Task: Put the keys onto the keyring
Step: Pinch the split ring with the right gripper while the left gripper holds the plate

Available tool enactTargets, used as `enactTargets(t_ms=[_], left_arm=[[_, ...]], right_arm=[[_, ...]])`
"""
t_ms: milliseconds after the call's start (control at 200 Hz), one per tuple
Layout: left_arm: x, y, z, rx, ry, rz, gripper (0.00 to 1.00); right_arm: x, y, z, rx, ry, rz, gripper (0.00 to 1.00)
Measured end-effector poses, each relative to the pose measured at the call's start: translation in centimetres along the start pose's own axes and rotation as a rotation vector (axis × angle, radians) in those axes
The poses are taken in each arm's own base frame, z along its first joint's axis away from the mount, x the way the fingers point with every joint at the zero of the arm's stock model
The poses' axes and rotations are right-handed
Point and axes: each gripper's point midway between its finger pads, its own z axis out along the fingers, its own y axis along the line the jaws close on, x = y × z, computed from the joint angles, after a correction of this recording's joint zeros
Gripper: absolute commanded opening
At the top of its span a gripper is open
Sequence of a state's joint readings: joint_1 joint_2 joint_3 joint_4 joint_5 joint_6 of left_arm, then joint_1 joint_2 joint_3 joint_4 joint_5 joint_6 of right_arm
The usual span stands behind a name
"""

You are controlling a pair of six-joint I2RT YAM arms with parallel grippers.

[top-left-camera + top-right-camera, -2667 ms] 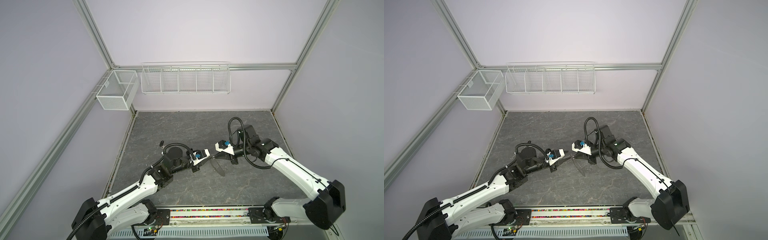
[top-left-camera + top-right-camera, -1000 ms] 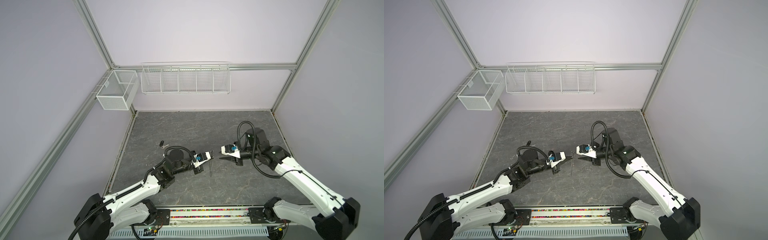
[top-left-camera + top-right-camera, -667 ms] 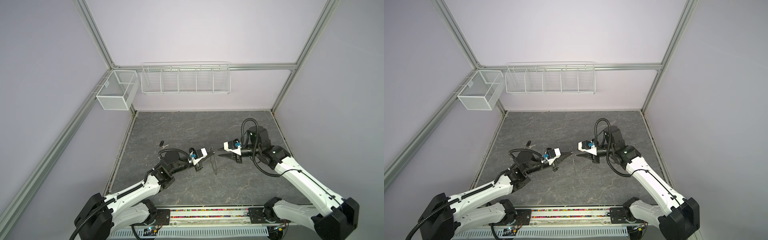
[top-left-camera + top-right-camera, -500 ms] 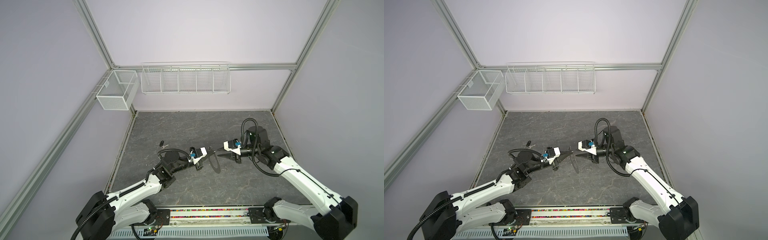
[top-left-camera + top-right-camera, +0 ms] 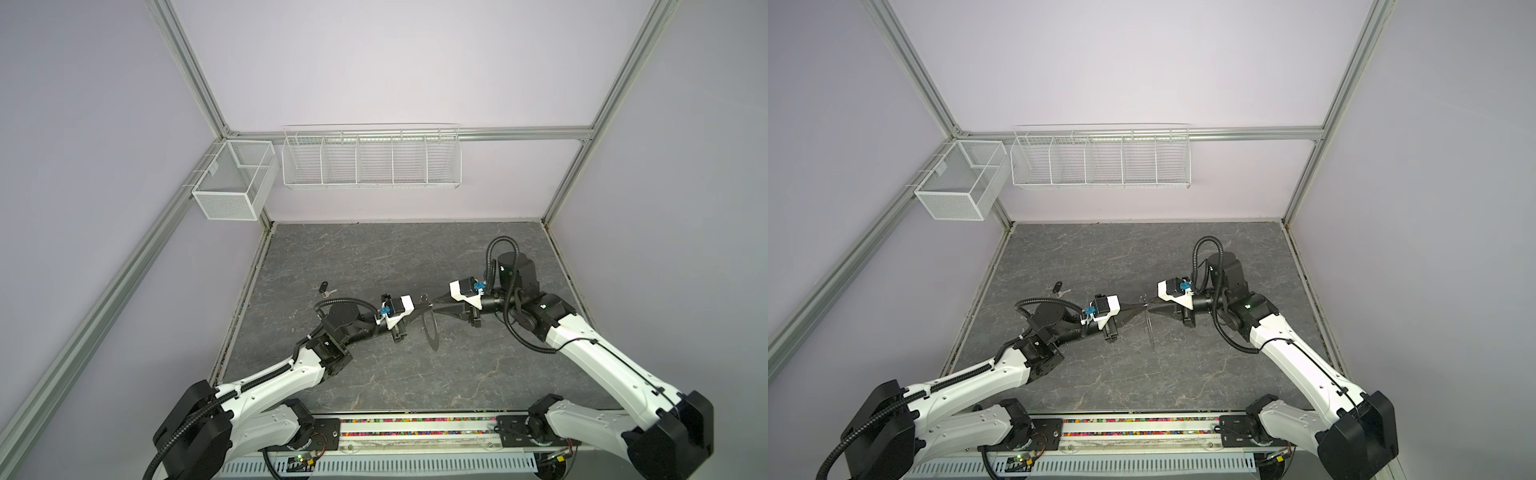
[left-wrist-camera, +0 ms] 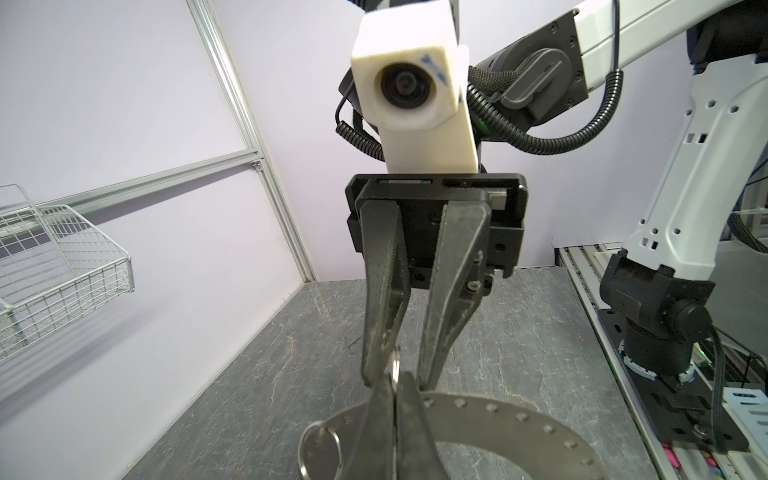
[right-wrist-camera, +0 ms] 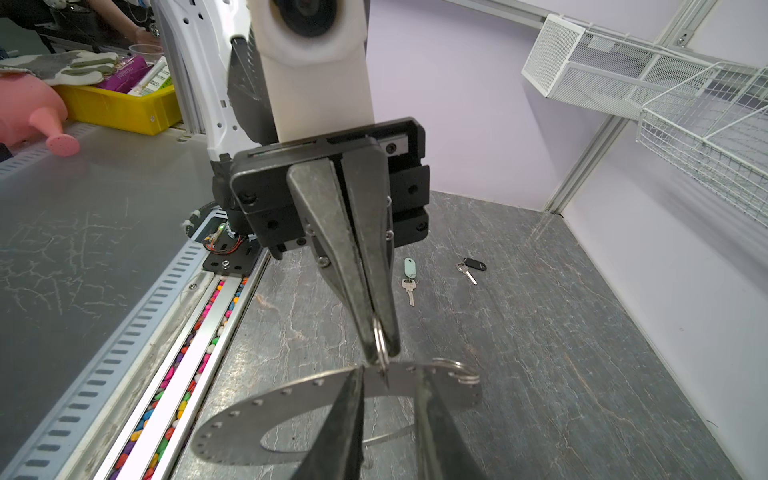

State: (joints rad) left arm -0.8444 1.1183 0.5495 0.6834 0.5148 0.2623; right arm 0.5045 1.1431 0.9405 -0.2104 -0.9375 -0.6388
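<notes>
The left pincer [image 7: 380, 347] is clamped tight on a small wire loop [image 7: 379, 336] at the rim of the keyring [image 7: 257, 411], which is held up in the air over the middle of the surface [image 5: 395, 257]. The right pincer [image 6: 397, 380] meets it tip to tip, jaws a little apart, straddling the same stretch of rim. The mint key [image 7: 409, 272] and black key [image 7: 471, 266] lie near each other on the surface, over on the left arm's side.
</notes>
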Motion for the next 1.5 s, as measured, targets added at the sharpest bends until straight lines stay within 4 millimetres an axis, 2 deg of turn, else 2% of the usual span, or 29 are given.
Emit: enactTargets(t_ms=[395, 560, 640, 760, 880, 1130, 1274, 1499], left_arm=[[0.2, -0.1, 0.0, 0.01, 0.004, -0.003, 0.0], [0.5, -0.1, 0.1, 0.01, 0.014, -0.008, 0.0], [0.8, -0.1, 0.1, 0.008, 0.029, -0.009, 0.19], [1.7, 0.2, -0.2, -0.017, 0.078, -0.007, 0.28], [1.9, 0.9, -0.7, -0.055, 0.142, 0.034, 0.28], [1.0, 2.6, -0.8, -0.107, 0.241, 0.129, 0.28], [2.1, 2.0, -0.5, -0.094, 0.313, 0.158, 0.26], [3.7, 1.7, 0.1, -0.081, 0.408, 0.173, 0.25]], right_arm=[[0.4, 0.1, 0.2, -0.013, 0.004, 0.004, 0.08], [0.6, 0.3, 0.2, -0.017, 0.013, 0.012, 0.07], [0.9, 0.4, 0.2, -0.02, 0.024, 0.021, 0.07], [1.6, 0.3, 0.2, -0.019, 0.065, 0.046, 0.07], [2.4, -0.3, 0.0, -0.006, 0.144, 0.07, 0.07], [4.5, -1.2, -0.1, -0.009, 0.315, 0.139, 0.07], [5.8, -0.6, 0.1, -0.032, 0.391, 0.174, 0.07], [6.2, -0.3, 0.2, -0.047, 0.455, 0.191, 0.07]])
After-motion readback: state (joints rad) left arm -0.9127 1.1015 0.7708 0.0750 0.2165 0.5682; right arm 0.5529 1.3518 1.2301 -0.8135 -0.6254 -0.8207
